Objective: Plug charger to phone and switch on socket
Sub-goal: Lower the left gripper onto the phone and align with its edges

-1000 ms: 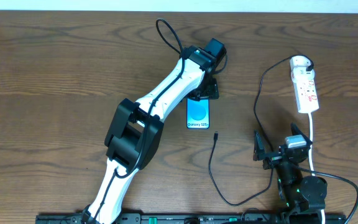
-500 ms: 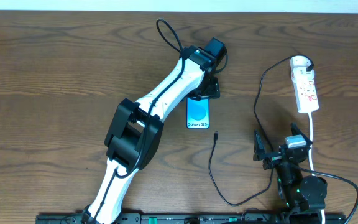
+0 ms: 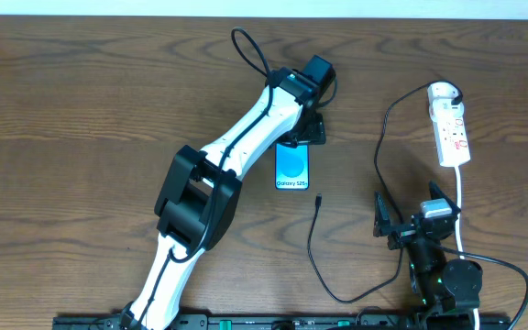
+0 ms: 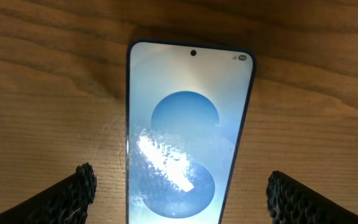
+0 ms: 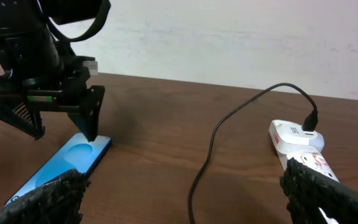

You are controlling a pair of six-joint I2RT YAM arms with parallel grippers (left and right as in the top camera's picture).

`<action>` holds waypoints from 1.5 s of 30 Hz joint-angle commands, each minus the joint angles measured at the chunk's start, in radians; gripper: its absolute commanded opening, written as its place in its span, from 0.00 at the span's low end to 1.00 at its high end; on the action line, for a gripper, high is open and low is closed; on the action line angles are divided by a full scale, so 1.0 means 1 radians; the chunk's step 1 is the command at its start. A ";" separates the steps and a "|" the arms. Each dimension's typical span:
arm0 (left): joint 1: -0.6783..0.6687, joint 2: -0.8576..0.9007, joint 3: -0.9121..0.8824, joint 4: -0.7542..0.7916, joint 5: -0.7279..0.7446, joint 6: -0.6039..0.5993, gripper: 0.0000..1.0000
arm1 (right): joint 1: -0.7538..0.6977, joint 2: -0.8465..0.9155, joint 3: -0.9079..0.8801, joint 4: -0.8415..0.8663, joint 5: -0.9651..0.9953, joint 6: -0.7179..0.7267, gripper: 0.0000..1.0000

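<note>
Dark wood-grain table (image 3: 81, 110), seen from above, with both arms I am driving in frame.

The left gripper (image 3: 301, 136) hangs over the far short end of the phone (image 3: 291, 168). Its jaws are spread wide and hold nothing. In its wrist view the two black textured fingertips (image 4: 82, 186) stand on either side of the phone, clear of its edges. Neither tip touches the glass.

The right gripper (image 3: 411, 220) sits near the table's front right, also spread wide and empty, well apart from the phone.

The phone lies flat and screen up at the table's middle. It shows a blue wallpaper with white text reading "Galaxy S25+" at its near end.

The charger (image 3: 312, 247) is a thin black cable. Its loose plug tip (image 3: 318, 199) lies just right of the phone's near end, not touching it. Its other end runs to a rounded white plug at the far end of the socket (image 3: 451, 128).

The socket lies at the far right. Its red markings are too small for me to read. A white cord (image 3: 459, 197) leads from it toward the front.

I count one phone, one black cable, one power strip and two grippers.
</note>
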 commanded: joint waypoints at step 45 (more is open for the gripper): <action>-0.023 0.121 -0.071 0.065 -0.006 0.002 0.90 | 0.005 -0.005 -0.002 -0.003 0.001 -0.012 0.99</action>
